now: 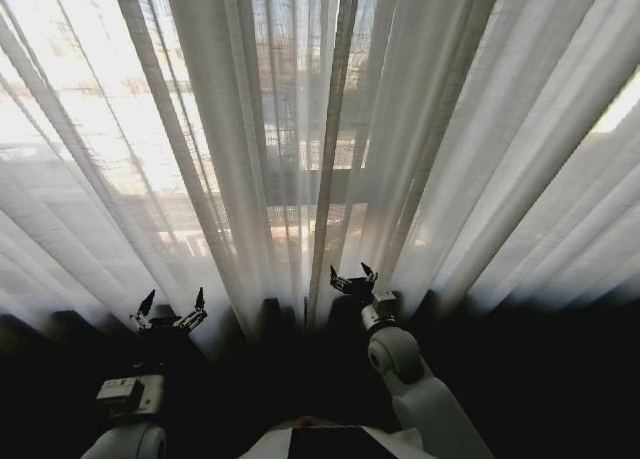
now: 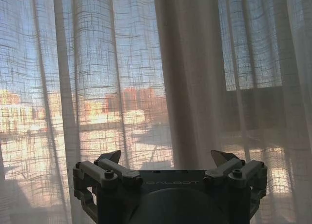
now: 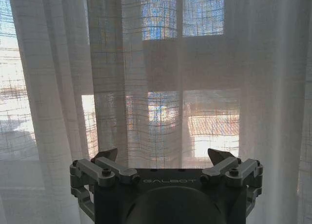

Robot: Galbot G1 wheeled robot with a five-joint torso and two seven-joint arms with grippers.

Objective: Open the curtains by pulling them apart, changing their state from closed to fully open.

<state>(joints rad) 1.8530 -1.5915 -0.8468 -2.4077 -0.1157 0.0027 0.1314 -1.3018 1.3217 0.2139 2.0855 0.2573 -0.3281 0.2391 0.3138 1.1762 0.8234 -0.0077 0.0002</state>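
Curtains [image 1: 300,129], tall, thin, white and full of folds, hang shut in front of you. Your left end effector [image 1: 172,304] and right end effector [image 1: 351,275] are both wide open, holding nothing, near the cloth. Next, each must pinch a fold by the middle.

Buildings [image 2: 131,99] stand outside in sunlight, reddish and pale, blurred by the weave; a window frame's horizontal bar [image 3: 195,63] and upright bar [image 3: 179,48] cross; the floor [image 1: 560,379] lies dark.
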